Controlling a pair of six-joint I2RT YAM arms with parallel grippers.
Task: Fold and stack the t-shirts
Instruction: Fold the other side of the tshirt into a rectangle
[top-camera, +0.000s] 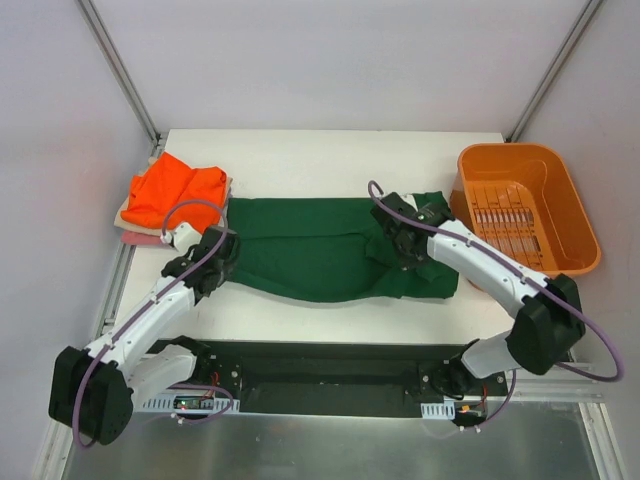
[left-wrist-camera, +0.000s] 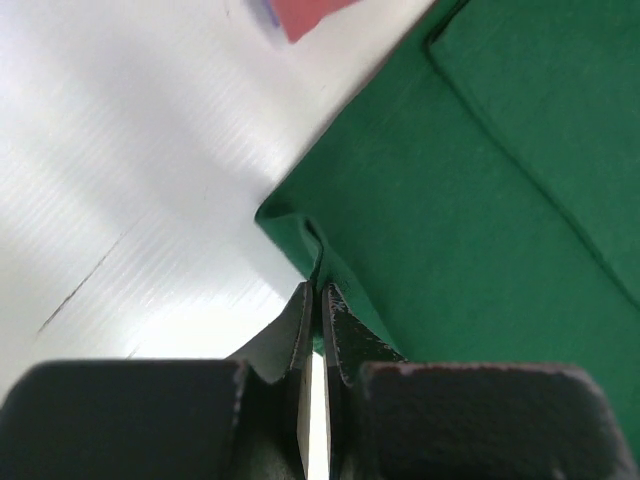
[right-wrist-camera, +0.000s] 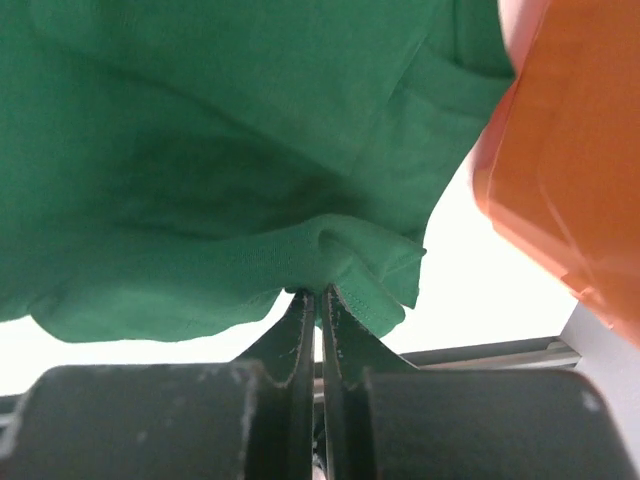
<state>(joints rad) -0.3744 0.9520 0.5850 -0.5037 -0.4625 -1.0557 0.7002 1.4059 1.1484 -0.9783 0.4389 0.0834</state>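
Dark green t-shirt (top-camera: 320, 250) spread across mid-worktop (top-camera: 330, 150), between the folded pile at the far left corner (orange t-shirt (top-camera: 175, 190) uppermost) and the orange basket (top-camera: 525, 205) at the right edge. Left gripper (left-wrist-camera: 320, 292) is pinched tight on the shirt's left edge; right gripper (right-wrist-camera: 322, 292) likewise, on a raised fold at its right end.

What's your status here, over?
Left tool shut on green shirt corner, right tool shut on its other end. Shirt lies across table, not yet stacked. Basket right, orange shirt left, neither in the way.
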